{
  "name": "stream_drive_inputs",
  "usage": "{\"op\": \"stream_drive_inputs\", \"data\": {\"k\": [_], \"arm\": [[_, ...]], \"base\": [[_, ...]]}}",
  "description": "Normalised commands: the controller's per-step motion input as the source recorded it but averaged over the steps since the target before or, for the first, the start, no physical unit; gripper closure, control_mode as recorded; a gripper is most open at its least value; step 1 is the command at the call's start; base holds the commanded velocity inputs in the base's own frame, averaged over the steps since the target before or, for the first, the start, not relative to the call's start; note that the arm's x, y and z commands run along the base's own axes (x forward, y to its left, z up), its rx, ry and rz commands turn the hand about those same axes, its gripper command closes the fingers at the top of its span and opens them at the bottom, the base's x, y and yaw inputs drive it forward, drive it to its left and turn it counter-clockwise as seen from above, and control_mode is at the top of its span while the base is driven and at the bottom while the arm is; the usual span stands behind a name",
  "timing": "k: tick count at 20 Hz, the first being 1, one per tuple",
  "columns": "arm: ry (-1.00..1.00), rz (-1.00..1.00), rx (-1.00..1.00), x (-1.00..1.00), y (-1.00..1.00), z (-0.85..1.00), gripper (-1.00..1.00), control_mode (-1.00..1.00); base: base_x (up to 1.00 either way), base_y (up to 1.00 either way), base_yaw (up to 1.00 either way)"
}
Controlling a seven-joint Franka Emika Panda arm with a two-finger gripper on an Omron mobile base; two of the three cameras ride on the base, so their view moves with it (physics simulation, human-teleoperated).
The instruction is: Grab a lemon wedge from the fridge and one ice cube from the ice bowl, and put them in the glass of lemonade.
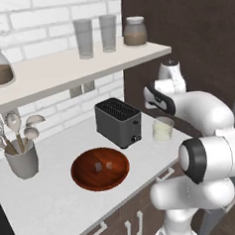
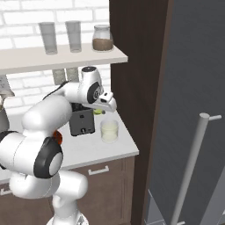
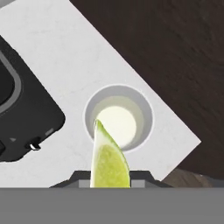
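Ice bowl (image 1: 99, 168) left on desk (image 1: 55, 193), two cubes inside, untouched. Toaster (image 1: 119, 122) beside it, then glass of lemonade (image 1: 163, 129) near desk's right edge.

Gripper (image 3: 110, 177) pinching lemon wedge (image 3: 109, 159), hovering above glass; wedge tip over near rim in hand view.

Risks I judge: release now, wedge clips rim, bounces onto desk or off edge toward floor. Wedge may stick to a finger, drop skewed. Descending too low knocks glass, spills. I'd centre first.

Fridge (image 2: 193, 110) at right.

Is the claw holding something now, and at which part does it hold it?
Yes: the claw holds the lemon wedge by its wide lower end, pointed tip toward the glass of lemonade.
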Motion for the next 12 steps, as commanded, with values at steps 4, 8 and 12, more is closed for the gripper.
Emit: {"op": "stream_drive_inputs", "data": {"k": [4, 8, 12], "arm": [[0.0, 0.0, 0.1, 0.24, -0.07, -0.03, 1.0, -1.0], [0.0, 0.0, 0.09, 0.04, -0.1, -0.56, 1.0, -1.0], [-0.01, 0.0, 0.06, 0.0, -0.08, -0.6, 1.0, -1.0]], "base": [[0.0, 0.0, 0.0], [0.0, 0.0, 0.0], [0.0, 0.0, 0.0]]}}
